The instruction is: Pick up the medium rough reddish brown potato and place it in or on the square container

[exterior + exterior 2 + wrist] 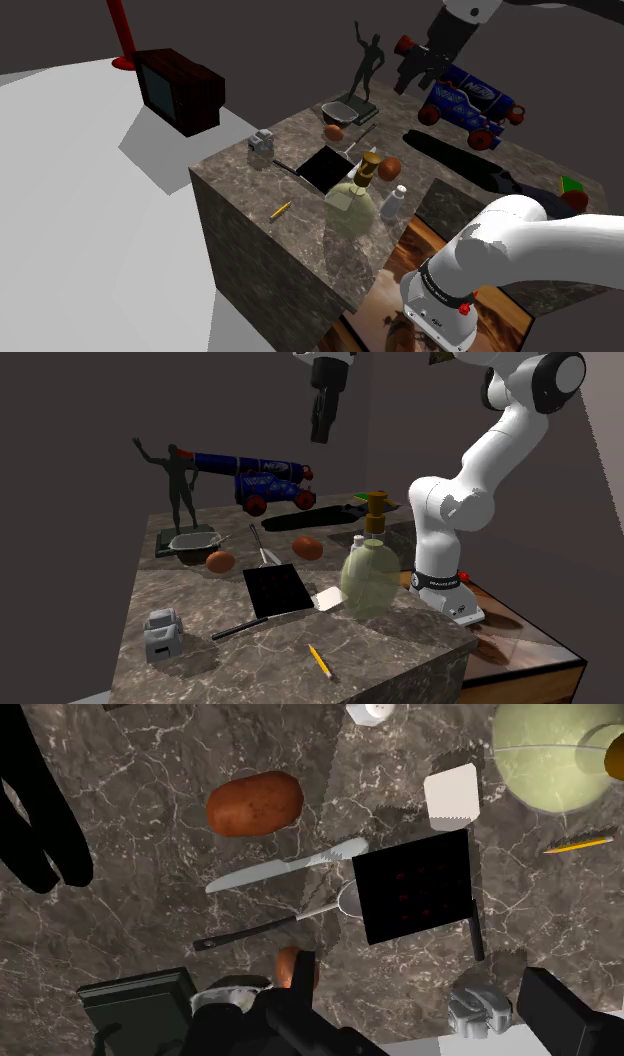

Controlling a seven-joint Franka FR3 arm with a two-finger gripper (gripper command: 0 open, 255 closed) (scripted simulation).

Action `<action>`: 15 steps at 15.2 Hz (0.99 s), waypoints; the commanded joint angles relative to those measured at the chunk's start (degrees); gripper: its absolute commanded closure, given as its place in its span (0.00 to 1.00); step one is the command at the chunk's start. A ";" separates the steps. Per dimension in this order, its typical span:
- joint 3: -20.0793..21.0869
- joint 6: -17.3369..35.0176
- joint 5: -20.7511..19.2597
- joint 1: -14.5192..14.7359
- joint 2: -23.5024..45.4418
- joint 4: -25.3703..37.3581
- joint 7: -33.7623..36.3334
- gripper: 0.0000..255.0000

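Note:
Two reddish brown potatoes lie on the dark marble table [250,185]. The larger potato [390,167] [307,547] [254,803] rests near a small white shaker [394,203]. A smaller potato [333,132] [220,561] [296,966] sits by a grey bowl [345,112], partly hidden behind a finger in the wrist view. To one side of them lies the square black container [327,167] [277,589] [415,886]. My black gripper [408,80] [321,430] [435,1024] hangs high above the table, open and holding nothing.
A dark statue [178,487] and a blue toy cannon [470,100] stand at the back. A pale green soap bottle [368,574], a white block [451,794], a knife [285,866], a long-handled utensil [270,926], a pencil [320,661] and a small grey device [162,632] lie around the container.

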 commanded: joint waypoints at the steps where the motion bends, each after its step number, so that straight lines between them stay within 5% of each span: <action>1: 0.00 0.00 0.00 0.00 0.00 0.00 0.00 0.00; 15: 8.58 21.11 -1.00 -16.61 6.83 -19.68 38.84 0.00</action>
